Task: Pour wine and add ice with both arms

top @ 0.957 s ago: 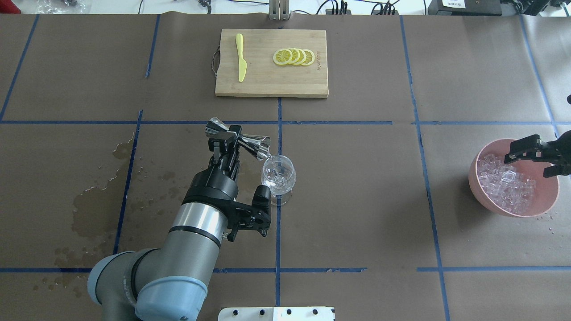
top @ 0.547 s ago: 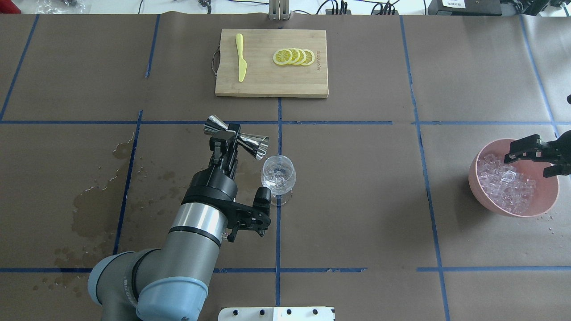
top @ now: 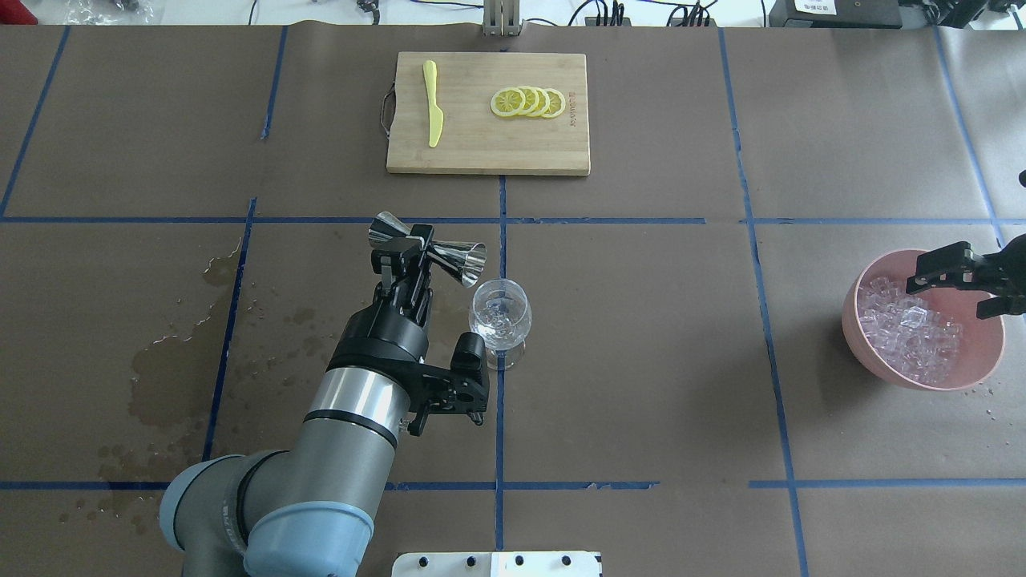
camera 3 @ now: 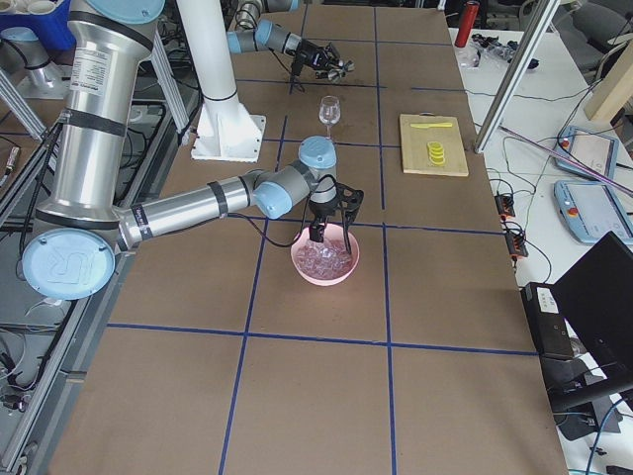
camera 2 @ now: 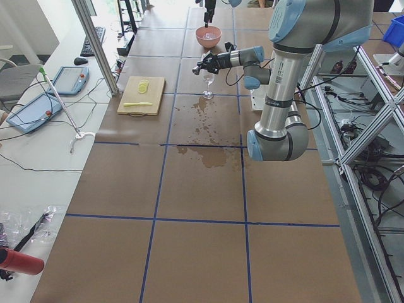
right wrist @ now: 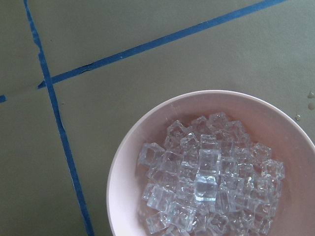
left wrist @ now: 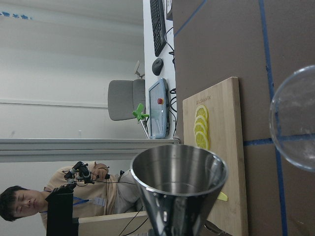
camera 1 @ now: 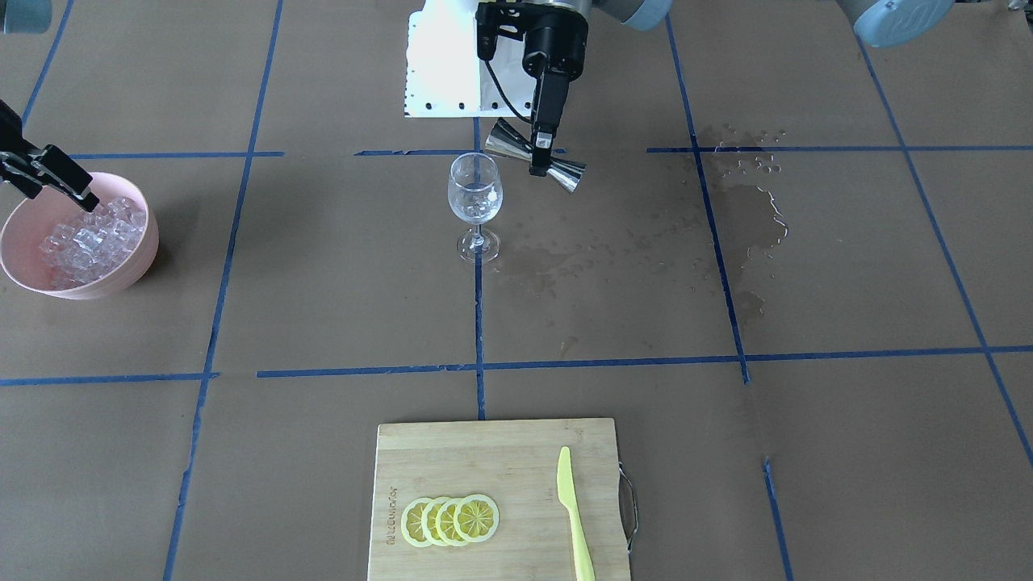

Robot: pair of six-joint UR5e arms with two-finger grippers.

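Observation:
My left gripper (top: pixel 398 258) is shut on the waist of a steel jigger (top: pixel 429 251), held on its side just left of a clear wine glass (top: pixel 500 314). The jigger's mouth (left wrist: pixel 179 173) points toward the glass rim (left wrist: pixel 294 123). A little clear wine (camera 1: pixel 474 207) lies in the glass bowl. My right gripper (top: pixel 951 294) is open and empty, hovering over a pink bowl (top: pixel 878 370) heaped with ice cubes (top: pixel 910 336). The ice also shows in the right wrist view (right wrist: pixel 206 182).
A bamboo cutting board (top: pixel 481 148) at the far middle carries lemon slices (top: pixel 529 102) and a yellow knife (top: pixel 433 104). Wet stains (top: pixel 168 369) spread over the brown paper on the left. The white robot base (top: pixel 497 563) sits at the near edge.
A thin stream ran from the jigger into the glass a second ago; it has stopped. The jigger's mouth is still close to the glass rim. The right gripper has not moved.

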